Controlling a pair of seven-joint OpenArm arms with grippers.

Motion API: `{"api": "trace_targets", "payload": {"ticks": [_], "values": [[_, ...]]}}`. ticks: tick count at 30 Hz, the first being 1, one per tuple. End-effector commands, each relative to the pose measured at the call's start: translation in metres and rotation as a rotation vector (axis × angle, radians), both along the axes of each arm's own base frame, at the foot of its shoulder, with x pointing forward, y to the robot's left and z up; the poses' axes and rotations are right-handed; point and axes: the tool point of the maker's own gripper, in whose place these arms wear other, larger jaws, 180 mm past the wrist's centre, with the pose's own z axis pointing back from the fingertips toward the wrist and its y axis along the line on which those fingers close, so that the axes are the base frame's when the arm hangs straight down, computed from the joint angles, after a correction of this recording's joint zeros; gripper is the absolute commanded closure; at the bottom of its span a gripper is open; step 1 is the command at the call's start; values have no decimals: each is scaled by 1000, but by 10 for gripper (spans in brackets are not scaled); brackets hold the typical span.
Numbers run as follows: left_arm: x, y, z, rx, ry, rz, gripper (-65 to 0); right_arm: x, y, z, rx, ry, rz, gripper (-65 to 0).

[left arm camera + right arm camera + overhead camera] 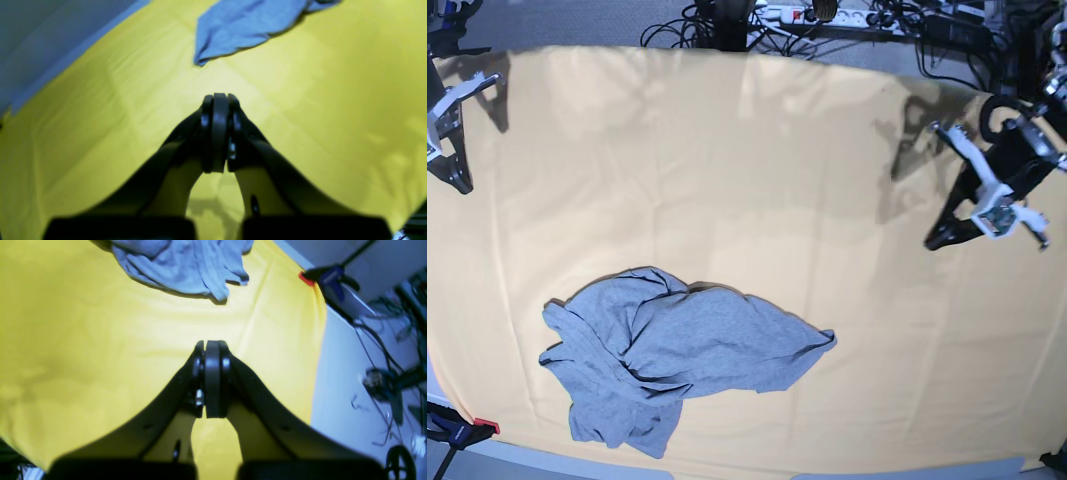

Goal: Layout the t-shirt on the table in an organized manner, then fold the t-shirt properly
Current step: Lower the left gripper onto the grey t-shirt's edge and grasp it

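A crumpled grey-blue t-shirt (667,350) lies bunched on the yellow-orange table (757,180), near its front-left part in the base view. My left gripper (937,240) hovers at the table's right side, far from the shirt, with its fingers pressed together and nothing between them. In the left wrist view the shut gripper (218,98) points toward the t-shirt (247,26) over the bare table (100,116). My right gripper (459,183) is at the far left edge, also shut and empty. Its wrist view shows the gripper (211,345) short of the t-shirt (186,263) on the table (83,340).
A red-tipped clamp (485,427) grips the cloth at the front-left corner, and the clamp (305,277) also shows in the right wrist view. Cables and a power strip (827,15) lie behind the table's far edge. Cables and stands (383,380) crowd the floor beside the table.
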Motion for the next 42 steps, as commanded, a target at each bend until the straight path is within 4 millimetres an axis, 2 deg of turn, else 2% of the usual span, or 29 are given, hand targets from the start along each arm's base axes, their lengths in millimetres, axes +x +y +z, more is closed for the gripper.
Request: {"api": "trace_targets", "payload": {"ticks": [1,5,9,15,20,25,26,30,31,36,42], "values": [[8,-7,9,-1,-48,-39,0,5,1,9,0,-35,18,0],[31,-30,-6,13,-59,-116,0,3,-3,1,6,-10,22,0],[62,-45,-14,38,-93,-159,0,1,-1,-1,2,2,36,0],[121,-59,-6,-6,-117,-124,0,1,-1,-2,3,3,35,0],[170,-68,-9,-27,-96,-83,0,0,-2,-4,-2,18,26,0],[219,-66,2,-55,-88,-7,0,0,-2,-4,-2,18,26,0],[227,-65,3,-59,-81,11,-37,0,-2,-4,-2,18,26,0],[256,-54,-3,-87,-28,113,-320,0,-2,-4,-2,18,26,0],[260,-54,-8,-107,-1,127,-364,0,-2,-4,-2,18,26,0],[267,-71,-27,-132,120,92,-375,0,-3,-4,-2,18,26,0],[266,-68,-61,-110,237,143,-375,0,-3,-4,-2,17,26,0]]}}
